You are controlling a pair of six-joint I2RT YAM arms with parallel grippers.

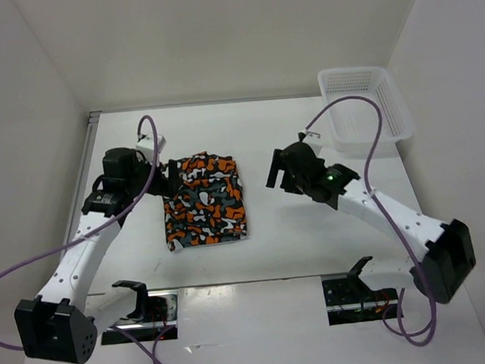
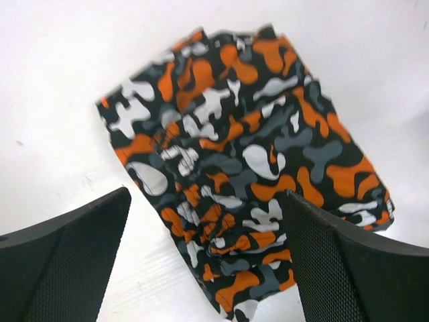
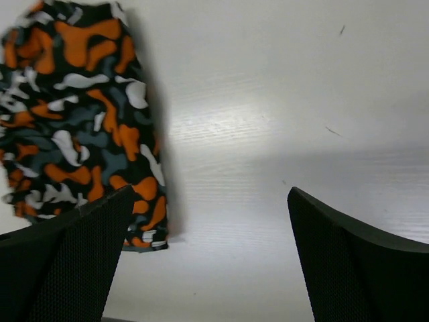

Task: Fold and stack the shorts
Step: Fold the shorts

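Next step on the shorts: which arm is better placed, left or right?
Left, probably. The left arm has its open jaws right at the left edge of the shorts, cloth between them in its wrist view. The right arm hangs apart from them, over the table.

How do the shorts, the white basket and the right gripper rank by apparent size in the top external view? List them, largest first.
1-2. shorts and white basket: about alike in spread, so I will not rank them.
3. right gripper: clearly smallest, even though it is held above the table, nearer the camera.
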